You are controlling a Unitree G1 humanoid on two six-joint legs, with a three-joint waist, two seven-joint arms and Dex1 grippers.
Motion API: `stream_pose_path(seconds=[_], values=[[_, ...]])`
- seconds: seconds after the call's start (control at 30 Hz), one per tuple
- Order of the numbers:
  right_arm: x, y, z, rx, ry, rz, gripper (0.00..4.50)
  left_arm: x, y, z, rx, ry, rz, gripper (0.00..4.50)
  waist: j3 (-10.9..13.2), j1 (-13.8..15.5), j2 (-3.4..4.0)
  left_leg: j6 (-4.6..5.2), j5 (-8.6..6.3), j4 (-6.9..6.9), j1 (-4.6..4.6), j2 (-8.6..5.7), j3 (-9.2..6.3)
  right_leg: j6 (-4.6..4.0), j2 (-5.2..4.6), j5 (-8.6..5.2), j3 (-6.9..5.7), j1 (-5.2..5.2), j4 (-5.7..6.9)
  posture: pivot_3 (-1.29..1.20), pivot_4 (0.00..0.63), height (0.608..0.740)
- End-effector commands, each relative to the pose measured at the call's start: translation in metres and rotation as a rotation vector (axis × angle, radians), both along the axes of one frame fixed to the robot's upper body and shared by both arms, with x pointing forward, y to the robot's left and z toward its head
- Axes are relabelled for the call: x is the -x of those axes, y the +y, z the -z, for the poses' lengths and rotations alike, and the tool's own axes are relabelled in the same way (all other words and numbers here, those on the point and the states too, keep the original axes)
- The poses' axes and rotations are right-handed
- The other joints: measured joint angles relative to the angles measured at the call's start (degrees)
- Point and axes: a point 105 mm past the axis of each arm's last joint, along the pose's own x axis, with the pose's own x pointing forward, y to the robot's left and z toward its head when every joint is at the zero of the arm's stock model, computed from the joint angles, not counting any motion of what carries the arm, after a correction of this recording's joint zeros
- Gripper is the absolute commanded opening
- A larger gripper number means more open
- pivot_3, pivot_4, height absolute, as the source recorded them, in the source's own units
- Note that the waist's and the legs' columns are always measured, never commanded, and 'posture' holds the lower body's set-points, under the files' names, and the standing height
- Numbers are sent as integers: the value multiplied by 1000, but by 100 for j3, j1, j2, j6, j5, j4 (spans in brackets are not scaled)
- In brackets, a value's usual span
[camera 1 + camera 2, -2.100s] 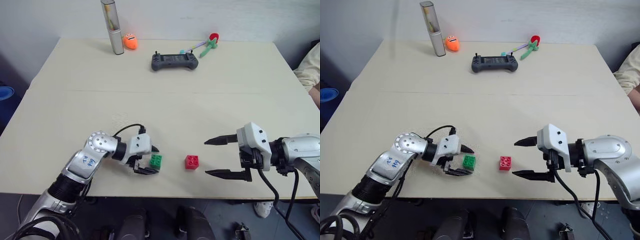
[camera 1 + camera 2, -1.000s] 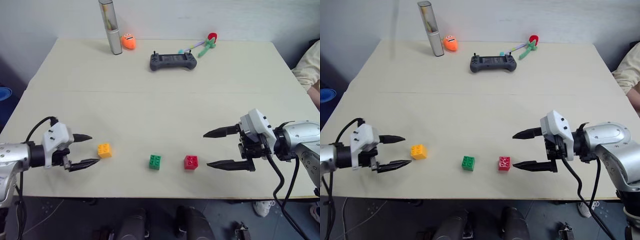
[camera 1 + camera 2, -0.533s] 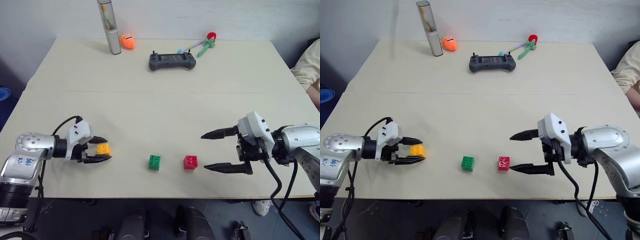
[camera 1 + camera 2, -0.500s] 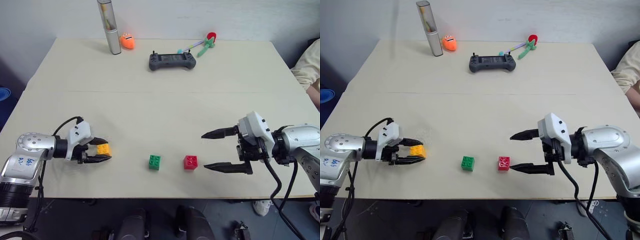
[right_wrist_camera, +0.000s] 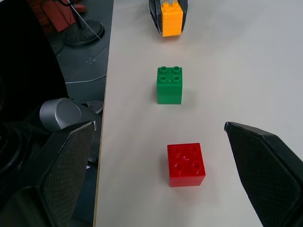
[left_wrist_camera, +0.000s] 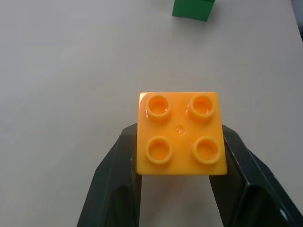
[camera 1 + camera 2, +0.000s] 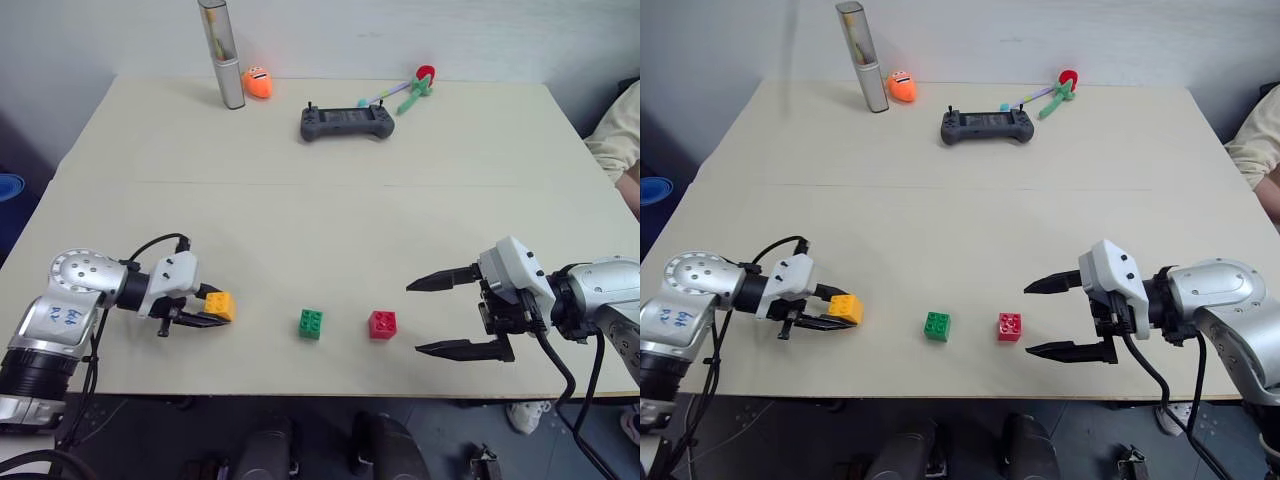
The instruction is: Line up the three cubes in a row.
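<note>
Head views: left gripper (image 7: pixel 212 308) clamped on the yellow-orange cube (image 7: pixel 219 305), one black finger on each side, near the front edge of the table (image 7: pixel 330 215) at about 8 o'clock from table centre. Can't tell from here whether the cube is lifted or resting on the surface. Green cube (image 7: pixel 310 323) sits at 3 o'clock from the yellow-orange one, a gap between them. Red cube (image 7: pixel 382 324) is just past the green at 3 o'clock, roughly on the same line. Right gripper (image 7: pixel 438 317) is spread wide, holding nothing, tips pointing at the red cube from its 3 o'clock side, not touching.

Far edge of table: tall clear tube (image 7: pixel 223 52) with a silver base stands upright at 11 o'clock, something yellow-green inside it, too small to identify. Round orange toy (image 7: pixel 257 82) is just beside the tube's base. Grey game controller (image 7: pixel 347 122) at 12 o'clock, a red-and-green toy (image 7: pixel 413 86) behind it toward 1 o'clock. A person's sleeve (image 7: pixel 620 135) shows at the right edge.

Left wrist view: yellow-orange cube, studs up, four of them, pinched between the two fingers (image 6: pixel 116 182). The cube's near half sits between the tips. Corner of the green cube ahead of it.

Right wrist view: right fingers (image 5: pixel 64 170) stand far apart with the red cube between and ahead of them, clear of both. Green cube next beyond, then the yellow-orange cube in the left gripper, all three roughly in one line.
</note>
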Motion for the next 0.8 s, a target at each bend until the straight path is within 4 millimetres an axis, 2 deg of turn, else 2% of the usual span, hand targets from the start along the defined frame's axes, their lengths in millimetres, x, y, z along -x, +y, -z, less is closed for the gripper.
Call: stream_pose_path(seconds=[0.03,0.13,0.43,0.5,0.67,0.73,0.77,0.8], values=[[3,1,-7,8,-54,-6,4500,2,-15,1,-12,-10,98,1526,0,-2,0,0,0,0,-1,0,1,0,1,0,-1,-1,0,0,150,740],[4,2,-5,6,-52,-5,4500,2,-22,4,-15,-13,128,1526,0,-1,-1,2,1,1,-1,-1,1,0,1,0,1,0,0,0,150,740],[7,1,2,30,-52,1,4500,-3,-24,5,-17,-40,117,1526,0,3,-1,3,2,4,-1,-1,-2,0,-2,0,2,2,1,0,150,740],[7,1,2,31,-54,0,4500,-4,-25,3,1,-50,103,2243,0,5,-1,4,2,6,-1,-1,-3,0,-1,0,3,3,1,0,150,740],[6,-4,1,36,-61,14,4500,-1,-25,-3,41,-43,81,3664,0,1,-1,4,2,7,-2,-1,-5,0,-3,0,2,3,1,0,150,740],[6,-11,1,44,-62,33,4500,4,-18,-11,58,-24,54,4246,0,-1,-1,4,2,7,-2,0,-5,0,-3,0,3,3,2,0,150,740],[6,-15,1,48,-60,46,4500,8,-13,-15,61,-14,39,4487,0,-2,-1,4,2,7,-2,0,-5,0,-4,0,4,3,1,0,150,740],[6,-23,0,50,-59,65,4500,12,-4,-21,65,-4,14,4487,0,-3,-1,4,2,7,-3,0,-5,0,-5,0,4,3,1,0,150,740]])
